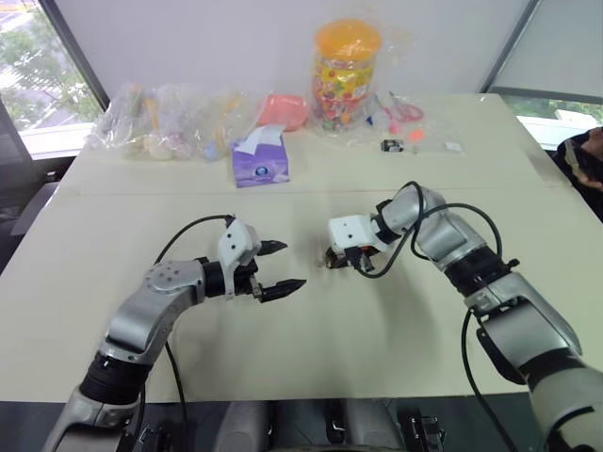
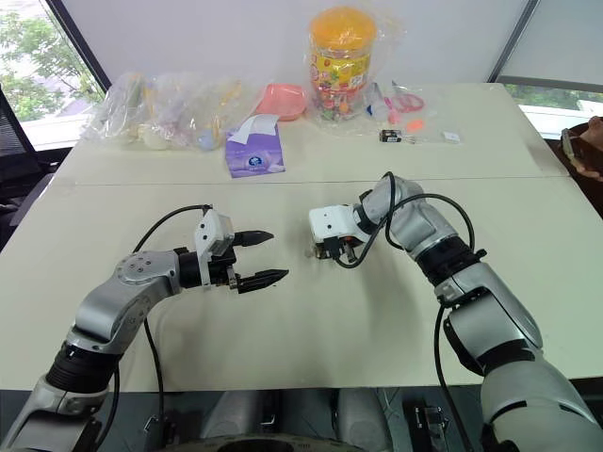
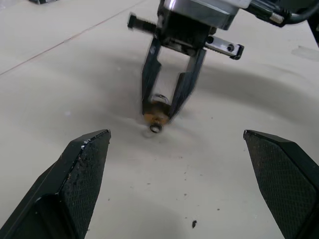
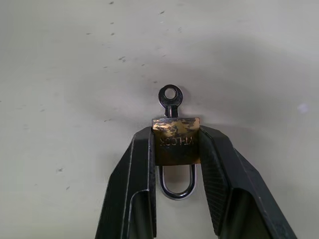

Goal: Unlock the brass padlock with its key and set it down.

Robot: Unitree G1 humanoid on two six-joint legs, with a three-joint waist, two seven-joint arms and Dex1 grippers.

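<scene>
While right claw (image 4: 175, 144) grips one brass padlock (image 4: 176, 142), one key (image 4: 170, 99) inserted, left claw (image 1: 280, 268) gapes wide

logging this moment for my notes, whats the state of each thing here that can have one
brass padlock: pinched by its body between the right pincer's fingers, shackle seated in the body
key: in the padlock's keyhole, bow sticking out
right pincer: shut on the brass padlock, angled down at the table
left pincer: open, holding nothing
candy jar: upright, orange lid on
tissue pack: open, a tissue sticking up
</scene>
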